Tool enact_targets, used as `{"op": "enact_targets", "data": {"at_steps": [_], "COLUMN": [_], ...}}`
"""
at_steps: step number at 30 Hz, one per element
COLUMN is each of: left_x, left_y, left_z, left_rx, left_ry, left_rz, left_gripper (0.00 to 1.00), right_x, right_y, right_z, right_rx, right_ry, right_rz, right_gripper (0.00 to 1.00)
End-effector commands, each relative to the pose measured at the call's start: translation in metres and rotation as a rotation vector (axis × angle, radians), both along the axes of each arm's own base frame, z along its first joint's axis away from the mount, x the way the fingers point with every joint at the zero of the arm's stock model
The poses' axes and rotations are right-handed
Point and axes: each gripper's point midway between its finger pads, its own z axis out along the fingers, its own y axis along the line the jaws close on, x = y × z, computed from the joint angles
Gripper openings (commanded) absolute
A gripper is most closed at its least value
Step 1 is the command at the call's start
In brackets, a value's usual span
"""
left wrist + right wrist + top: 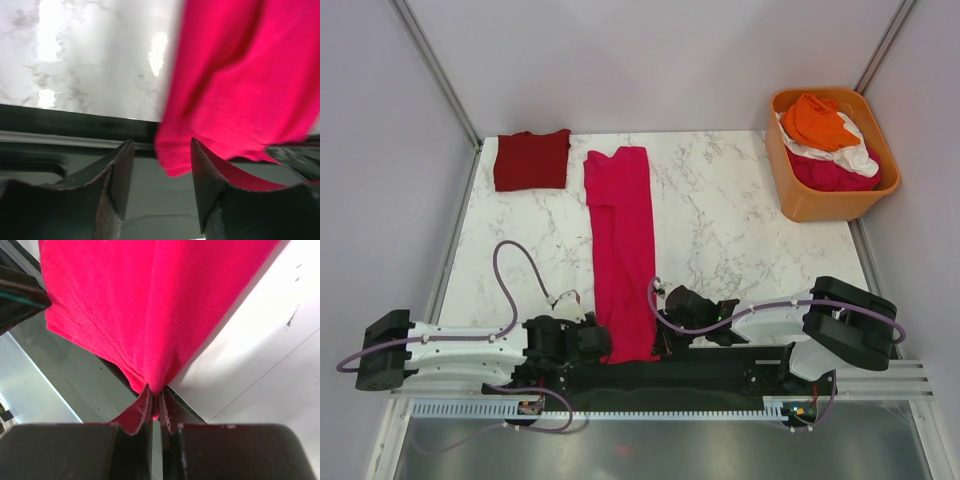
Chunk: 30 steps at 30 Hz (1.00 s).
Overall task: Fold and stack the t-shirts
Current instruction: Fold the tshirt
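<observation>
The bright magenta t-shirt [620, 250] lies as a long narrow strip down the middle of the marble table, its near end over the dark front rail. My right gripper [156, 390] is shut on that near hem's right corner, the cloth [150, 305] bunched between the jaws. My left gripper [162, 152] stands open at the hem's left corner. A lobe of magenta cloth [172, 160] hangs between its fingers [121, 172] without being pinched. In the top view, the left gripper [606, 341] and right gripper [663, 325] flank the strip's near end. A folded maroon t-shirt [531, 158] rests at the far left.
An orange plastic tub [820, 205] at the far right holds orange [817, 120], white [853, 155] and pink [825, 175] shirts. White walls close in the table on three sides. The dark rail [720, 370] runs along the near edge between the arm bases.
</observation>
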Motion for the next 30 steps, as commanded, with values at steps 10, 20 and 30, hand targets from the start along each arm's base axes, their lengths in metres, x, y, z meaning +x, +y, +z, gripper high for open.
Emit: {"op": "enact_targets", "data": {"at_steps": [10, 20, 30], "left_x": [0.011, 0.019, 0.014], "left_y": [-0.018, -0.016, -0.019], "left_z": [0.006, 0.004, 0.053], "left_rx": [-0.071, -0.116, -0.090], "left_ry": [-0.060, -0.109, -0.083], "left_rz": [0.087, 0.096, 0.072], "left_gripper": [0.55, 0.02, 0.02], "right_x": [-0.001, -0.001, 0.007], "right_y": [0.004, 0.007, 0.006], "right_z": [-0.002, -0.002, 0.033], "right_rx": [-0.010, -0.005, -0.054], "right_ry": [0.007, 0.007, -0.021], "right_rz": [0.014, 0.021, 0.012], "right_gripper": [0.08, 0.02, 0.01]}}
